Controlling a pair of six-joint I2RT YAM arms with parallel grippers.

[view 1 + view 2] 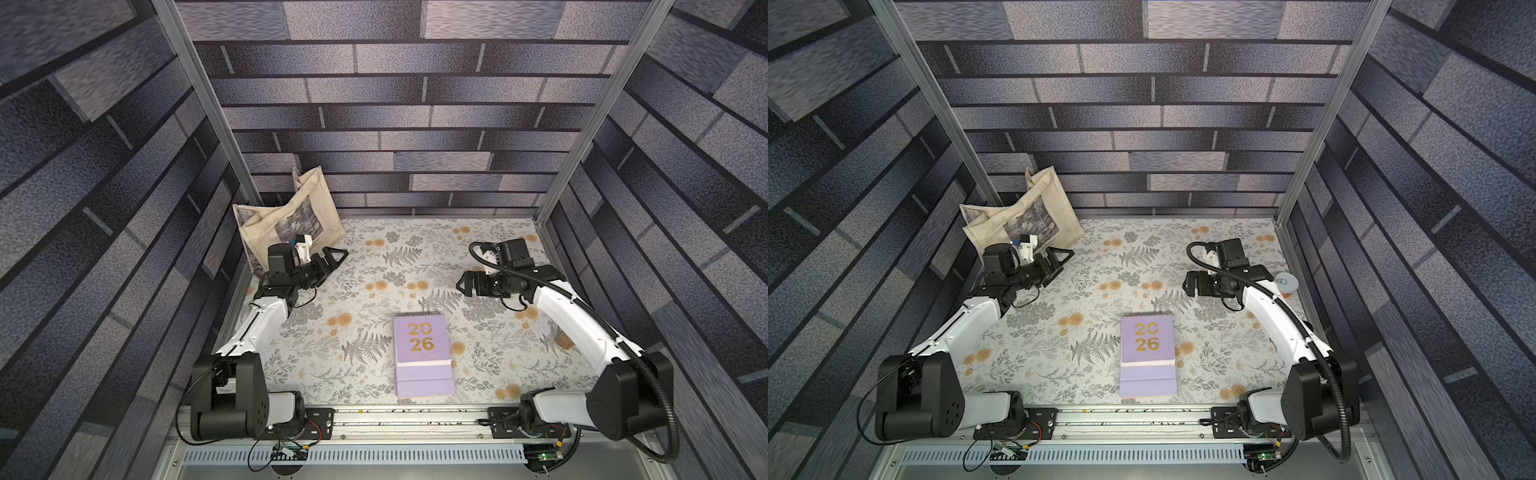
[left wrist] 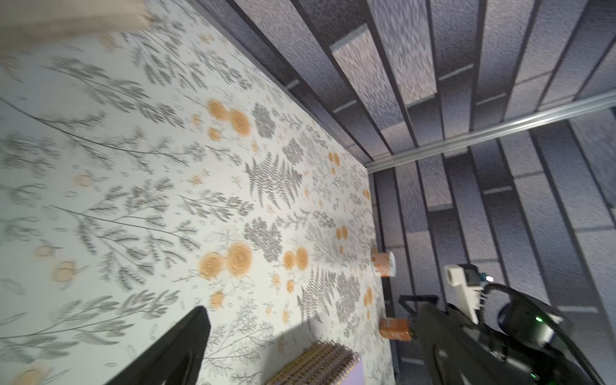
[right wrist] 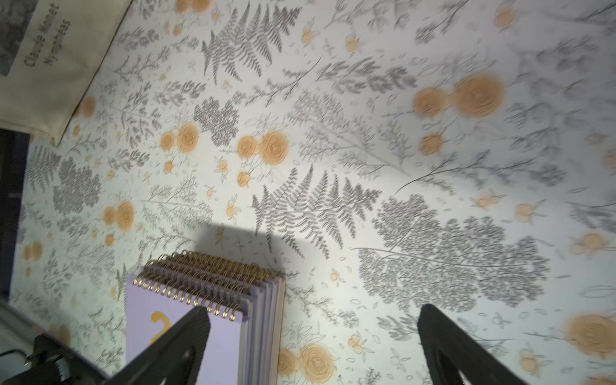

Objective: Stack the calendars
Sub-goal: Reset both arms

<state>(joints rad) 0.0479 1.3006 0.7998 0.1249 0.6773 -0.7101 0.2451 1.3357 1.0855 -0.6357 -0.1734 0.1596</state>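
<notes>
Calendars (image 1: 422, 358): lay in one squared pile at six o'clock on the floral table (image 1: 374, 249), lilac "2026" cover uppermost, spirals toward twelve, none seen loose elsewhere. Judged stacking done; next, probably only a retreat of both arms, clear of the pile.

Left gripper (image 1: 334, 262): hung at ten o'clock, arm bent up from the seven o'clock base, jaws spread wide, empty.

Right gripper (image 1: 460, 284): hung at two o'clock, arm likewise bent, jaws wide, empty.

Tote bag (image 1: 291, 212): slumped in the eleven o'clock corner.
</notes>
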